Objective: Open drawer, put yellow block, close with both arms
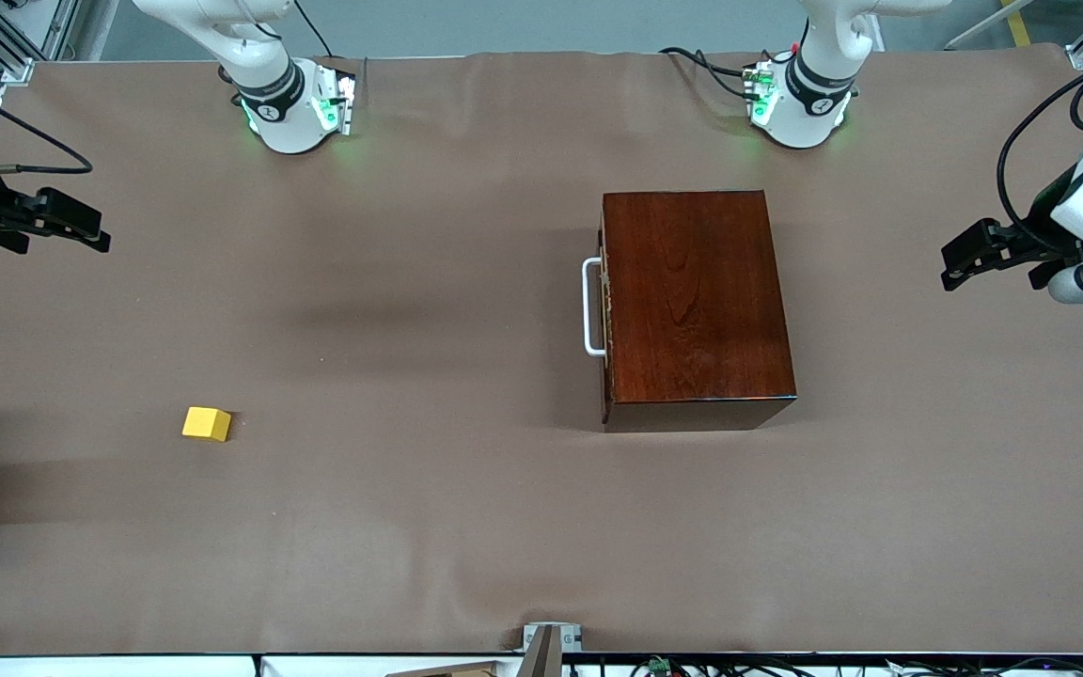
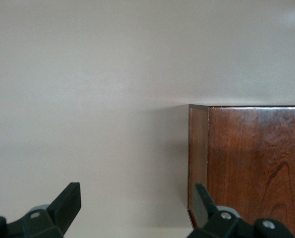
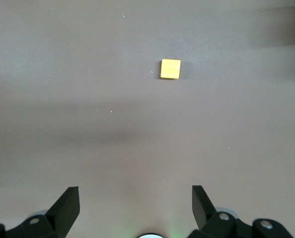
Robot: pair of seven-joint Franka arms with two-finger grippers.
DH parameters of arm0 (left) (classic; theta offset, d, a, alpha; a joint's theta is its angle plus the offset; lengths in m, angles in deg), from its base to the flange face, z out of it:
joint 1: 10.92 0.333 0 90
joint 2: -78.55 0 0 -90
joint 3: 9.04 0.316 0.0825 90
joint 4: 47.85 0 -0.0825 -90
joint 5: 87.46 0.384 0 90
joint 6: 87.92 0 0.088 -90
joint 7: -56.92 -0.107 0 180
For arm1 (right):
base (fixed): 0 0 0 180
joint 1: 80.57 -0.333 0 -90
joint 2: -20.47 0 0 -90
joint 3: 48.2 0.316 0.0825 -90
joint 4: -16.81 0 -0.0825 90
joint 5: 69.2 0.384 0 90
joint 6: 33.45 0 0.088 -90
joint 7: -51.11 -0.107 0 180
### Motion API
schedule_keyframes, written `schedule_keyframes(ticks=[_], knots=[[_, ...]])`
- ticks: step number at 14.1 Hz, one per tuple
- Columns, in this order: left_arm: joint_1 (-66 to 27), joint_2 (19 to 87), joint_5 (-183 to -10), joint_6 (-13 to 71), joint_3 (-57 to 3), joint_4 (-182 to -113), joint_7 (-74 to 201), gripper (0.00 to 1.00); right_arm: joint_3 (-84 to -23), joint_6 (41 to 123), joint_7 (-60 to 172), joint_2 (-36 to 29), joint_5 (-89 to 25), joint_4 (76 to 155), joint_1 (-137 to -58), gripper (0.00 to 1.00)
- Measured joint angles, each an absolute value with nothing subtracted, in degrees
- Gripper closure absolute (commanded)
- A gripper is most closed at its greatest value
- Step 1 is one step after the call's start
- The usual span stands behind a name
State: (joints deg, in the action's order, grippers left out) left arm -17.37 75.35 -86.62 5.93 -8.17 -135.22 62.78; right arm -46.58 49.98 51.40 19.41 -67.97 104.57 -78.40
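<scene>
So you're seeing the right gripper [image 1: 81, 230] hanging wide open and empty at mid-left, the yellow block [image 1: 207, 423] sitting lower left, the drawer [image 1: 605, 306] staying shut center-right, and the left gripper [image 1: 965, 259] spread empty at the right edge.

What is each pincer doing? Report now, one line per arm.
Left pincer: open, holding nothing, over the table beside the wooden box.
Right pincer: open, holding nothing, above bare table.

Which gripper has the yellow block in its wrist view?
The right gripper, jaws open above bare table, sees the yellow block. The left gripper, also open, sees only the wooden box.
</scene>
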Motion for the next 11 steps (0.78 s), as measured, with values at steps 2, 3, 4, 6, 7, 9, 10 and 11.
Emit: schedule_keyframes(ticks=[2,3,4,6,7,9,10,11], knots=[[-17.6,75.0,-86.6,6.0,-8.4,-135.2,62.9,0.0,-46.6,50.0,51.4,19.4,-68.0,104.6,-78.4,0.0],[-17.7,74.7,-86.6,6.1,-8.6,-135.3,62.9,0.0,-46.6,50.0,51.4,19.4,-68.0,104.6,-78.4,0.0],[-17.9,74.5,-86.6,6.3,-8.8,-135.3,62.9,0.0,-46.6,50.0,51.4,19.4,-68.0,104.6,-78.4,0.0],[-19.1,74.0,-86.9,6.5,-9.9,-135.2,62.9,0.0,-46.5,50.0,51.4,19.4,-68.0,104.6,-78.4,0.0],[-20.2,73.7,-87.0,6.6,-11.1,-135.2,63.5,0.0,-46.5,50.0,51.4,19.4,-68.0,104.6,-78.4,0.0],[-23.2,72.3,-87.2,6.8,-13.8,-134.4,68.3,0.0,-46.5,50.0,51.4,19.4,-68.0,104.6,-78.4,0.0],[-24.8,71.3,-87.7,6.9,-15.2,-133.6,71.5,0.0,-46.5,50.0,51.4,19.4,-68.0,104.6,-78.4,0.0],[-26.5,70.1,-88.4,6.9,-16.3,-132.8,74.9,0.0,-46.5,50.0,51.4,19.4,-68.0,104.6,-78.4,0.0]])
